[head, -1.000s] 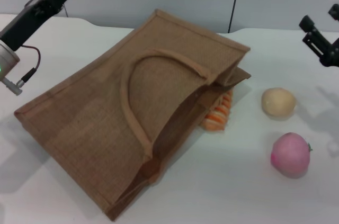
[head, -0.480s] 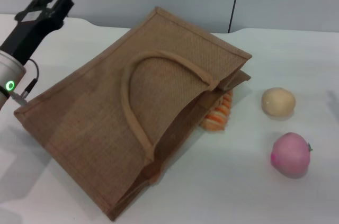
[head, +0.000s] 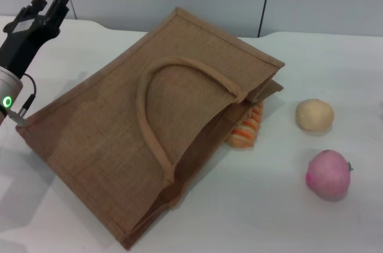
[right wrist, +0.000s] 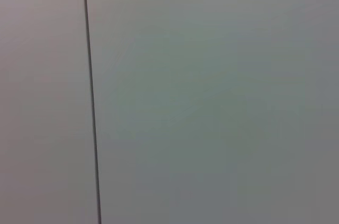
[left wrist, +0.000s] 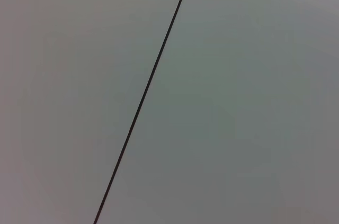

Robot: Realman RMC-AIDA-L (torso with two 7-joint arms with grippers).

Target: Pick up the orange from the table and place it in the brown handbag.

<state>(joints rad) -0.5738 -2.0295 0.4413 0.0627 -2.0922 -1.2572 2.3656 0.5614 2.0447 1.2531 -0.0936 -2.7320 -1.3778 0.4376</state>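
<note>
The brown handbag [head: 155, 121] lies on its side on the white table [head: 251, 205], its mouth facing right and one handle [head: 149, 103] on its upper face. The orange is not in view. My left gripper [head: 48, 0] is open and empty, raised above the table's far left, beyond the bag's left corner. My right gripper is out of view. Both wrist views show only a grey wall with a dark seam.
An orange-and-cream striped roll [head: 246, 128] lies at the bag's mouth, partly under its edge. A beige ball [head: 314, 115] and a pink peach-like ball [head: 328, 174] lie on the table to the right of the bag.
My left arm has swung left and lower at the far left. My right gripper, seen at the right edge a second ago, has left the view. The bag and fruits have not moved.
</note>
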